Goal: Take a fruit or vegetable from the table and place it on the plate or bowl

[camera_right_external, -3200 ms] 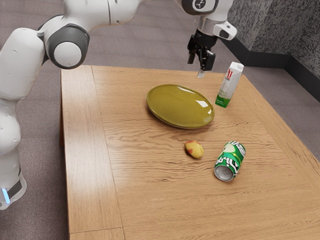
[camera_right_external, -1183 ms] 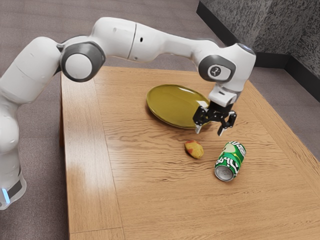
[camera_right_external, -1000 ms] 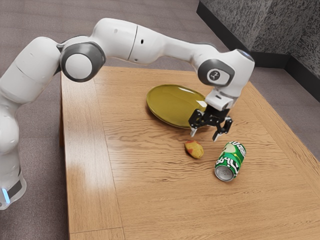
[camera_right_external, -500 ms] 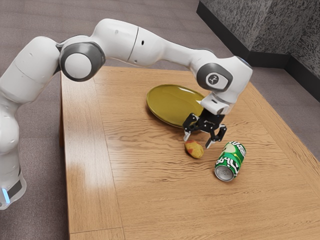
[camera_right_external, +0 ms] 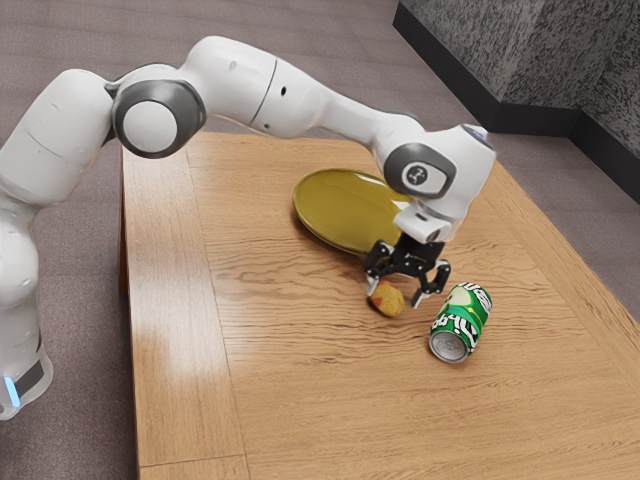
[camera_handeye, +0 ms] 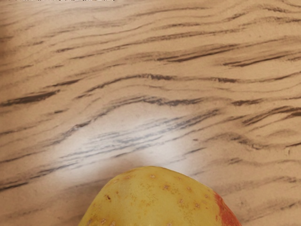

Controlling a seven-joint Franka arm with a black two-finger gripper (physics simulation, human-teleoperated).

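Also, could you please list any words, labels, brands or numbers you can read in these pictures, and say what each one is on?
Green can: white lettering on its side, too blurred to read.
Arm's wrist joint: a small white emblem, no legible letters.
Fruit, plate, table: no text on them.
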